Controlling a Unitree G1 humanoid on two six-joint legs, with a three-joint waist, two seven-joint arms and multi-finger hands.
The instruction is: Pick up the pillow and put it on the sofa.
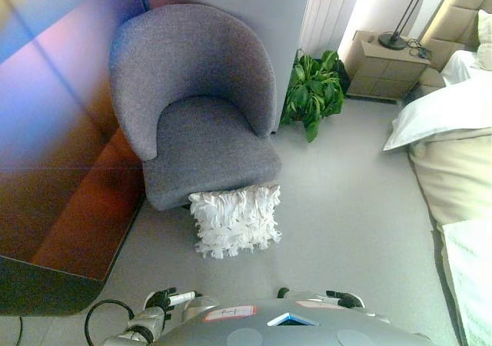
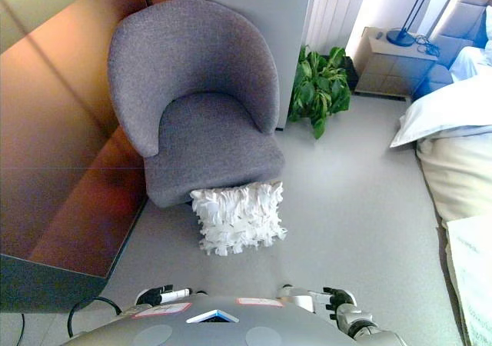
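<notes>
The sofa [image 1: 204, 123] is a mid grey with a fine woven fleck across seat and curved back. The pillow [image 1: 234, 219] is white, its face covered in ruffled, petal-like tufts. The floor [image 1: 346, 207] is a plain pale grey. The plant [image 1: 311, 92] has glossy green leaves. The nightstand [image 1: 384, 69] is light beige-tan, and the lamp [image 1: 403, 19] on it is dark. The bed [image 1: 453, 161] shows cream covers and a white pillowcase [image 1: 442, 111].

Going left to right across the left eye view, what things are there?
Grey chair → white pillow on the floor against the chair's front → plant → nightstand with a lamp → bed.
</notes>
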